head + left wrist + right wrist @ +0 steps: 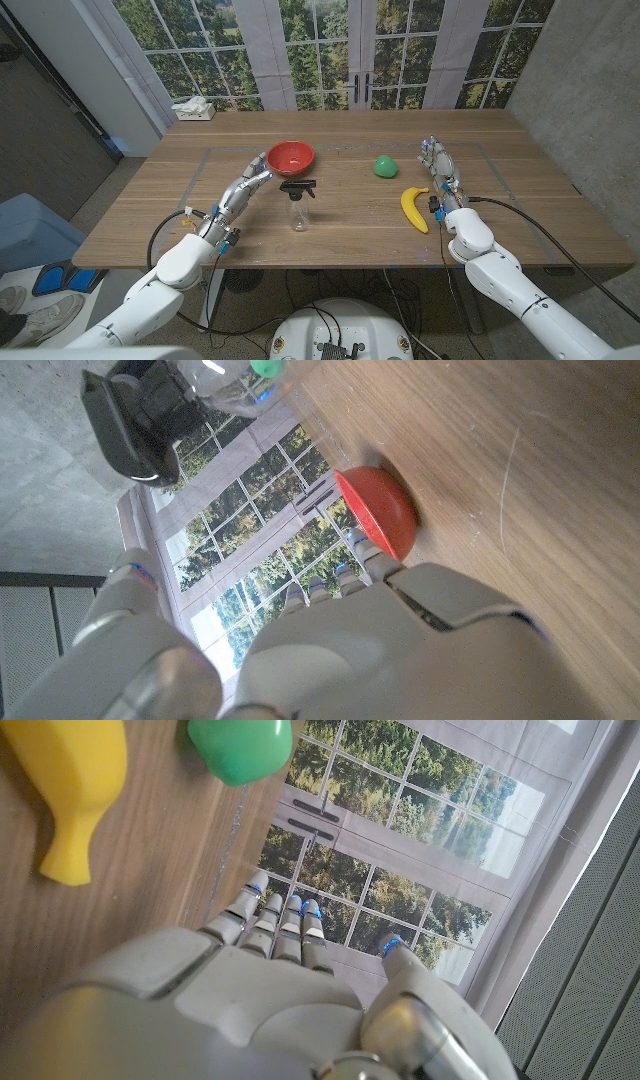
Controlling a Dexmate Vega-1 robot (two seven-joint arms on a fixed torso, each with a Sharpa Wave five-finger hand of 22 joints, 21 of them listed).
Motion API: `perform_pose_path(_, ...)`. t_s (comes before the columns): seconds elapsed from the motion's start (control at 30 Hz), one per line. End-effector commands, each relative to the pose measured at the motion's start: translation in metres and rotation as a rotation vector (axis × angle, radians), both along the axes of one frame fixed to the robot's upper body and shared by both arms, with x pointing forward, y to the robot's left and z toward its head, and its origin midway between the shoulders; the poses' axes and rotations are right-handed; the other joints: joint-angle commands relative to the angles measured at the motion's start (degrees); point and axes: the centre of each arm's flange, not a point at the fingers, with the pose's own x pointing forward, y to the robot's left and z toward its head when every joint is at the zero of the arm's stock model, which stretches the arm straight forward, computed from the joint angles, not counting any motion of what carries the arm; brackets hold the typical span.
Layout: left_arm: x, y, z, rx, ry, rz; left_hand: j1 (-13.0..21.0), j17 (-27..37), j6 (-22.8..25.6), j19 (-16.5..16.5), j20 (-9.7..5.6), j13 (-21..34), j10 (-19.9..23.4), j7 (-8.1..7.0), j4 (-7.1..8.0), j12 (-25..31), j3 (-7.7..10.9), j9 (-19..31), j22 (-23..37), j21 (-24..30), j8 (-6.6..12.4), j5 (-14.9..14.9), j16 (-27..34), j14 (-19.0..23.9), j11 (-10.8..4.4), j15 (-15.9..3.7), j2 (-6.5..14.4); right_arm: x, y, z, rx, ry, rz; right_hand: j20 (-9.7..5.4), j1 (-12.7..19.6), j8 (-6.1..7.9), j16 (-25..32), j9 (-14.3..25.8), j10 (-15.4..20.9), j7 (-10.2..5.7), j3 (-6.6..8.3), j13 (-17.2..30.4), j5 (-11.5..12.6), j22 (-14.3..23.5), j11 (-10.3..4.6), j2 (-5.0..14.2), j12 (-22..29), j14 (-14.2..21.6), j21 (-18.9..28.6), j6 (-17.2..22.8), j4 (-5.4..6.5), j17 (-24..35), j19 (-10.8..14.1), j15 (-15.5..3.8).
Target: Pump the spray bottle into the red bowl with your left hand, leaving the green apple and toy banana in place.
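Your left hand (243, 189) holds nothing, its fingers stretched out and apart, reaching over the wooden table (150, 215) toward the far side. Just to its right stands the clear plastic spray bottle with the black trigger head (298, 204), upright and near the hand but not touching it; in the left wrist view the bottle's black head (135, 420) sits off to the side of the fingers. Just beyond your left fingertips is the round red bowl (291, 156), close to them; whether they touch its rim you cannot tell.

Your right hand (440, 170) is also released, fingers extended and slightly spread. Just to its left lies the yellow toy banana (414, 208), beside the wrist. Farther out and to the left of the fingertips sits the green apple (385, 166), apart from the hand.
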Motion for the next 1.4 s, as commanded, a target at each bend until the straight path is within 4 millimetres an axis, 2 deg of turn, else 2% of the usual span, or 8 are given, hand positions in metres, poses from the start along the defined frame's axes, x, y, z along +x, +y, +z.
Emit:
perform_pose_path(0.03,-0.001,-0.001,0.016,0.196,-0.088,0.000,1.38,0.27,-5.35,1.16,-3.84,0.25,-1.89,-1.31,-0.10,0.36,-0.62,0.19,0.18,0.39,0.16,0.55,0.34,0.51,-0.47,-4.30,-0.02,-0.013,0.003,-0.001,-0.004,-0.012,-0.034,-0.92,-0.21,0.48,0.24,0.31,0.57,0.15,-0.01,0.07,-0.06,0.25,0.06,0.42,0.46,0.68,-0.14,0.63,0.23,-0.08,0.74,-0.19)
perform_pose_path(0.53,0.004,-0.010,0.040,0.388,-0.192,-0.003,4.28,0.26,-4.96,3.41,-6.32,0.28,-0.86,-3.24,-0.35,0.82,-2.25,0.34,0.07,0.55,1.34,1.63,0.32,0.89,-1.65,-5.53,-0.74,-0.025,0.004,-0.005,0.002,-0.019,-0.079,-0.78,-0.57,0.57,0.34,0.33,0.96,0.29,-0.04,-0.01,-0.02,0.27,0.28,0.43,0.52,1.12,-0.64,1.15,0.29,-0.22,1.38,-0.05)
perform_pose_path(1.0,0.012,-0.029,0.062,0.575,-0.265,-0.024,7.03,0.25,-6.30,4.64,-7.06,0.30,-0.85,-3.56,-0.52,0.69,-4.41,0.43,-0.03,0.31,1.24,3.56,0.15,0.78,-2.49,-6.22,-1.23,-0.031,-0.002,-0.009,0.022,-0.023,-0.113,-0.58,-0.77,0.50,0.34,0.34,1.06,0.42,-0.10,-0.06,-0.01,0.28,0.09,0.33,0.49,1.26,-1.06,1.18,0.24,-0.33,1.68,-0.03)
perform_pose_path(1.17,0.012,-0.036,0.067,0.631,-0.279,-0.038,8.11,0.25,-6.95,4.30,-7.12,0.32,-1.37,-3.36,-0.52,0.52,-5.38,0.45,-0.03,-0.05,1.19,4.36,-0.02,0.24,-2.35,-6.00,-1.32,-0.034,-0.006,-0.012,0.032,-0.027,-0.123,-0.51,-0.68,0.49,0.28,0.34,0.98,0.47,-0.02,-0.08,0.01,0.29,0.12,0.31,0.43,1.26,-1.29,1.24,0.06,-0.45,1.75,0.09)
perform_pose_path(1.4,0.014,-0.043,0.068,0.686,-0.271,-0.079,10.13,0.25,-6.25,4.43,-6.70,0.33,-1.31,-1.62,-0.43,0.65,-7.94,0.45,-0.02,-0.26,1.85,6.05,0.09,0.10,-2.00,-5.68,-1.49,-0.042,-0.008,-0.015,0.039,-0.043,-0.137,-0.43,-0.65,0.38,0.28,0.34,0.91,0.55,-0.06,-0.11,0.00,0.30,0.26,0.24,0.36,1.29,-1.62,1.10,-0.16,-0.51,1.88,0.14)
